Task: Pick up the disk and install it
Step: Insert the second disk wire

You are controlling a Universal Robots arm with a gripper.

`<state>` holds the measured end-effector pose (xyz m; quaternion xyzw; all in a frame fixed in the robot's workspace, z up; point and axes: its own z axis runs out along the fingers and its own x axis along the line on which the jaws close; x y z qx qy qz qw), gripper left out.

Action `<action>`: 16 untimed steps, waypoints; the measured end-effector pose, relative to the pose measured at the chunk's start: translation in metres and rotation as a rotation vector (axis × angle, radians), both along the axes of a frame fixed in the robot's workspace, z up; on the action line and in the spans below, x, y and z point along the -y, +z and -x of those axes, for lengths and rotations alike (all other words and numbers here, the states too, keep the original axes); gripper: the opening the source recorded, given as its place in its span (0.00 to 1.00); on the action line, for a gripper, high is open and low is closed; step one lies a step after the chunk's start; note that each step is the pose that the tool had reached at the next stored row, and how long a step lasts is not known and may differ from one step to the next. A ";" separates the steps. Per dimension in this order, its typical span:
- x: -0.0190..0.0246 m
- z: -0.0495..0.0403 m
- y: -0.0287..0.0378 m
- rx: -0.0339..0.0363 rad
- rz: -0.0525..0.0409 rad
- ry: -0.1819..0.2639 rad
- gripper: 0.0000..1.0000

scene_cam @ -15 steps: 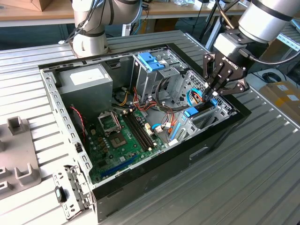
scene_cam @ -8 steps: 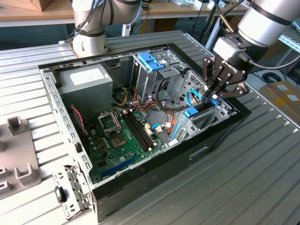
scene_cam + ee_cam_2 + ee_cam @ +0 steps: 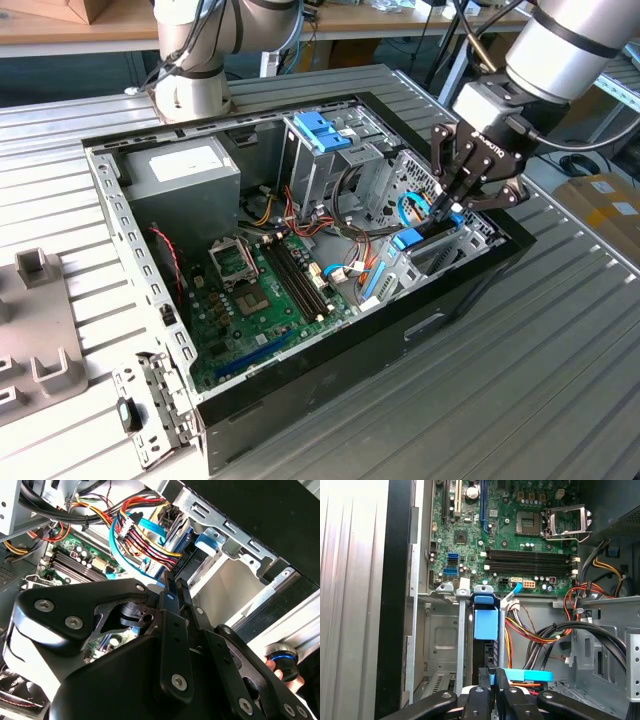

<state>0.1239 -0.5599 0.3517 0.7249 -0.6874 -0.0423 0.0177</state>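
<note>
Inside bay walls, gripper on disk

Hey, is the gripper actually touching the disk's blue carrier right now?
Touching. In the first wrist view the gripper has its fingertips closed together at the near end of the disk, which stands upright in the drive bay.

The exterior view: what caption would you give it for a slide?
Robot gripper is closed at the top of a blue-framed disk in the drive bay of an open computer case.
</note>
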 end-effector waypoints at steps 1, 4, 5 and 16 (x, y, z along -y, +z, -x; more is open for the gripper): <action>-0.0004 0.0000 -0.0002 0.0000 0.0000 0.000 0.16; -0.0018 0.0000 -0.0012 0.0000 0.0000 0.000 0.16; -0.0025 0.0000 -0.0016 0.0000 0.0000 0.000 0.16; -0.0040 0.0000 -0.0055 0.0000 -0.0001 0.000 0.16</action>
